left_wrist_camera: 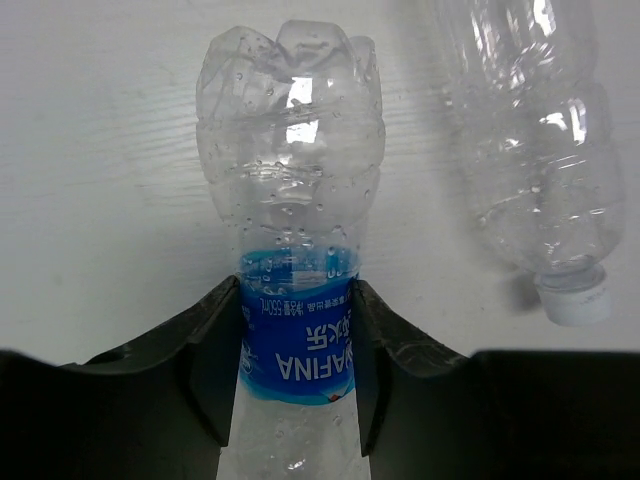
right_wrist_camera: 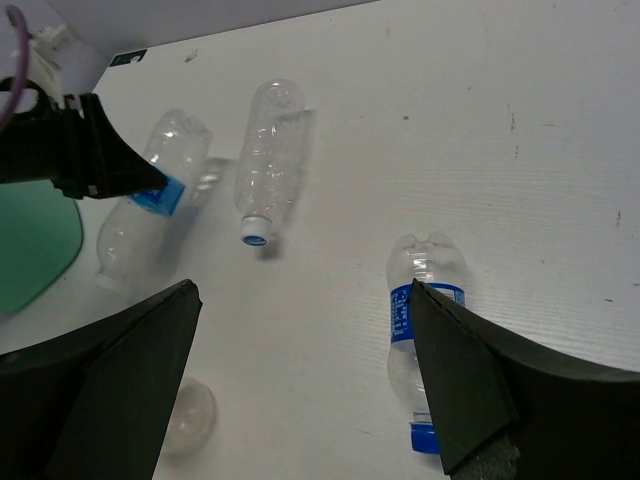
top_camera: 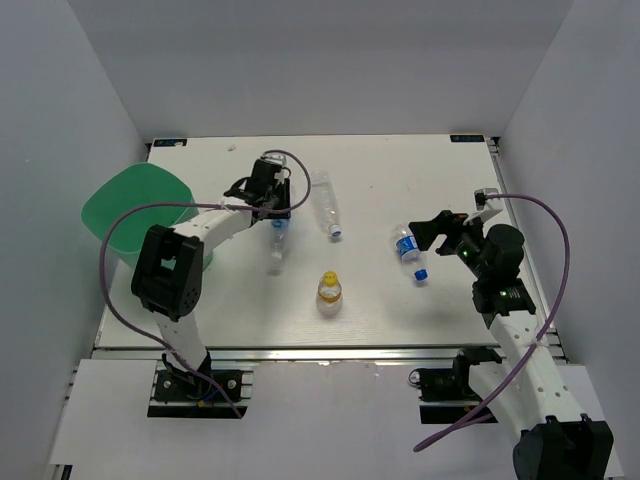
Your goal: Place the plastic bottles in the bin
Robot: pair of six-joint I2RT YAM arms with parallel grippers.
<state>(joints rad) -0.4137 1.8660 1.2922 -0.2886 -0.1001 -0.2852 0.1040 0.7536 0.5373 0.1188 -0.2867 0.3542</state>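
Observation:
My left gripper (top_camera: 277, 212) (left_wrist_camera: 297, 370) is shut on a clear blue-labelled plastic bottle (left_wrist_camera: 295, 200) (top_camera: 277, 248) that is lifted off the table, both fingers (left_wrist_camera: 215, 350) pressed against its label. An unlabelled clear bottle (top_camera: 324, 200) (left_wrist_camera: 540, 150) lies just to its right. A second blue-labelled bottle (top_camera: 408, 248) (right_wrist_camera: 420, 330) lies beside my right gripper (top_camera: 450, 232) (right_wrist_camera: 302, 300), which hovers open above the table with nothing between its fingers. A short yellow-capped bottle (top_camera: 330, 291) stands at front centre. The mint-green bin (top_camera: 130, 205) (right_wrist_camera: 30, 250) sits at the table's left edge.
White walls close in the table on three sides. The left arm's purple cable (top_camera: 150, 212) loops over the bin side. The right arm's cable (top_camera: 555, 230) arcs along the right edge.

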